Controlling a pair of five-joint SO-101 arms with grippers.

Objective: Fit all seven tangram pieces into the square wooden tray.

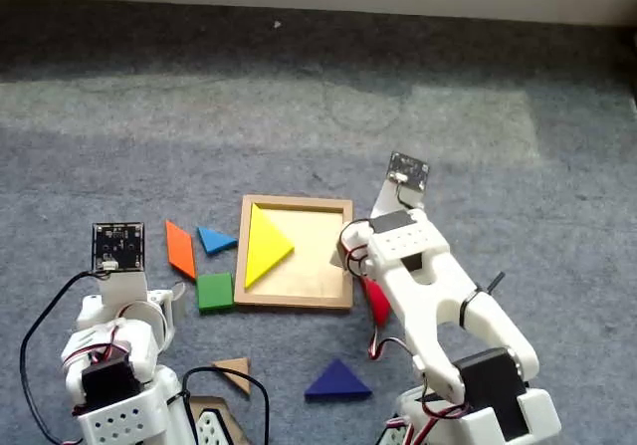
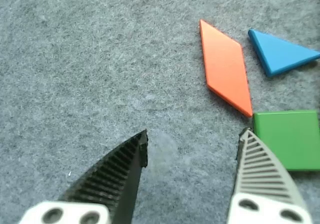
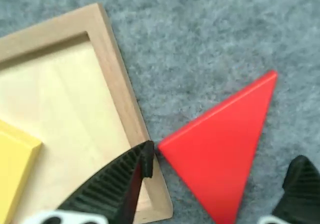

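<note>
Triangle next in line, by my reading, is the red triangle [image 3: 220, 149]. It lies flat on the grey surface just outside the tray [image 3: 117, 91], by the tray's corner nearest the right arm. Its square corner points at the tray's rim and its longest edge faces away from the tray. That corner sits just beside the rim; whether it touches is hard to say, because a fingertip overhangs the spot.

The right pincer [image 3: 222, 164] is spread wide and holds nothing. It straddles the piece, with one finger [image 3: 120, 184] over the tray's rim and the other finger [image 3: 300, 184] out past the long edge. The jaws look set to close across the piece from corner to long edge. The open floor of the tray lies just across the rim, beside the yellow triangle [image 1: 262, 246] already seated in it. The right arm is clearly the nearer one.

In the high view, the right arm [image 1: 438, 306] covers most of the red triangle, leaving a sliver. In the right wrist view, the triangle's lower point is cut off.

The left pincer [image 2: 192, 146] is also wide and empty, over bare surface, with the green square [image 2: 290, 136] just beside one fingertip. The orange parallelogram [image 2: 226, 68] and the light blue triangle [image 2: 280, 53] lie beyond it. A dark blue triangle [image 1: 338, 380] and a tan triangle [image 1: 235, 370] lie near the arm bases, well apart from the tray.
</note>
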